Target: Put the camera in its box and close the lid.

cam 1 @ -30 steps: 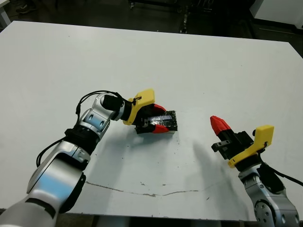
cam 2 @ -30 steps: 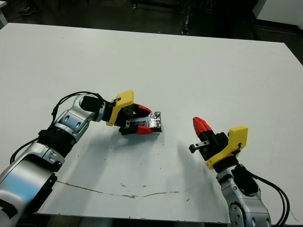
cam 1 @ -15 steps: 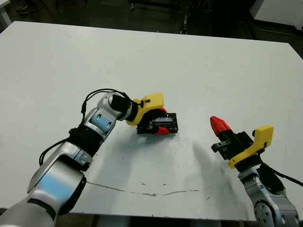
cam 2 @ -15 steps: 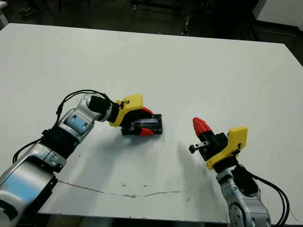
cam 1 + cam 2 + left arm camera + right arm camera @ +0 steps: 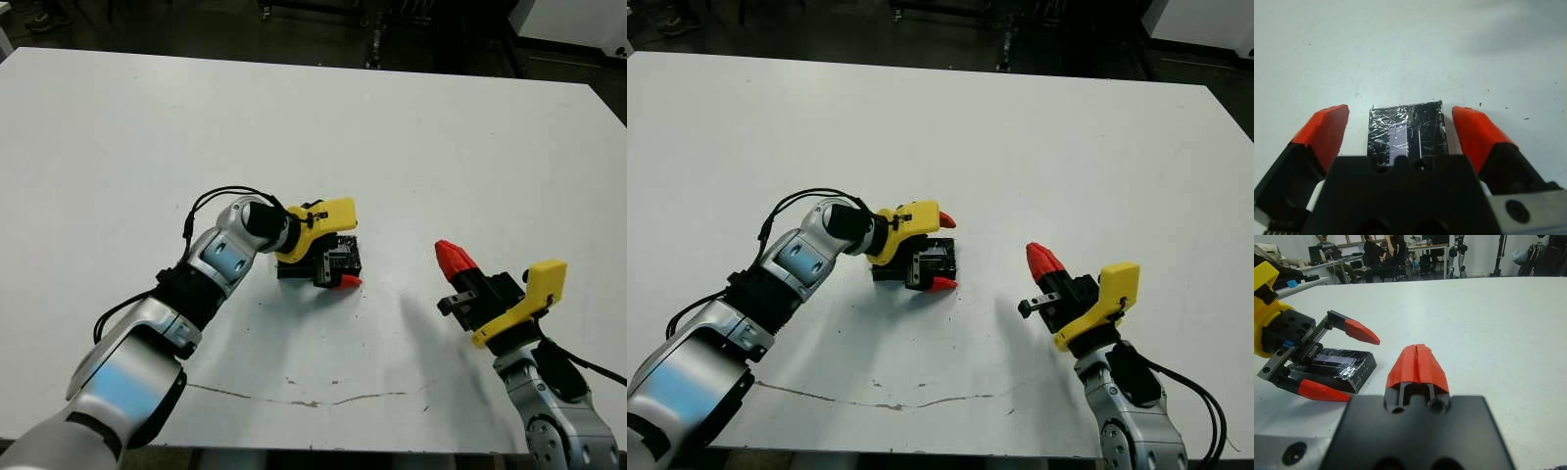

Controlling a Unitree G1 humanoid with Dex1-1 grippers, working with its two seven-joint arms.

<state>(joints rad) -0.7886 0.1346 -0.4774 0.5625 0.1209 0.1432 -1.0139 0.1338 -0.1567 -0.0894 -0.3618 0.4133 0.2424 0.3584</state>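
Since the earlier frames the left gripper [image 5: 333, 257] has rotated at the wrist and advanced toward 3 o'clock, so that its yellow body now sits above the closed box [image 5: 1406, 128] rather than beside it; the right gripper [image 5: 453, 260] has not shifted. The left gripper is spread wide, one red fingertip [image 5: 1322, 133] on each side of the box and neither touching it. The right gripper is fully closed on nothing, its two red tips [image 5: 1417, 364] pressed together, and hangs above the table [image 5: 441, 147] at about 4 o'clock from the box, well apart from it. The box lies flat near the table centre, with the glossy black lid [image 5: 1339, 361] seated on top and showing silvery glints and a pale reflective strip. The camera is not visible; it is presumably inside the box, though this cannot be confirmed. Judged from this layout, the step in hand is the final seating or release of the lid. To perform it well, keep the fingers parallel to the long sides of the box, verify in the left wrist view that the lid edges line up with the box on all sides, and retract straight back without dragging a fingertip across the lid, since a light box slides easily on the smooth table.
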